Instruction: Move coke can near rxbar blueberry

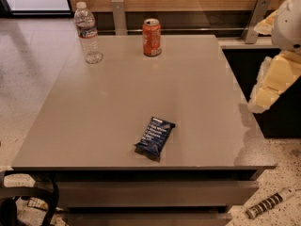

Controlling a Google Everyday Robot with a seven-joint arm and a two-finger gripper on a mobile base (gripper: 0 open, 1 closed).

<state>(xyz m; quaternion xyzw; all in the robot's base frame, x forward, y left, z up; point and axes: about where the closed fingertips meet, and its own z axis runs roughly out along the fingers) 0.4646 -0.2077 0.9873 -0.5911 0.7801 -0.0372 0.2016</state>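
Note:
The coke can (151,37) stands upright near the far edge of the grey table (113,102), orange-red with a silver top. The rxbar blueberry (155,138) lies flat near the table's front edge, a dark navy wrapper with white text, well apart from the can. My gripper (274,81) shows as a cream and white shape at the right edge of the view, beyond the table's right side and to the right of both things. It holds nothing that I can see.
A clear plastic water bottle (88,33) stands upright at the table's far left, left of the can. A wooden wall with metal brackets (119,16) runs behind the table. A ridged cylindrical object (270,203) lies on the speckled floor at the front right.

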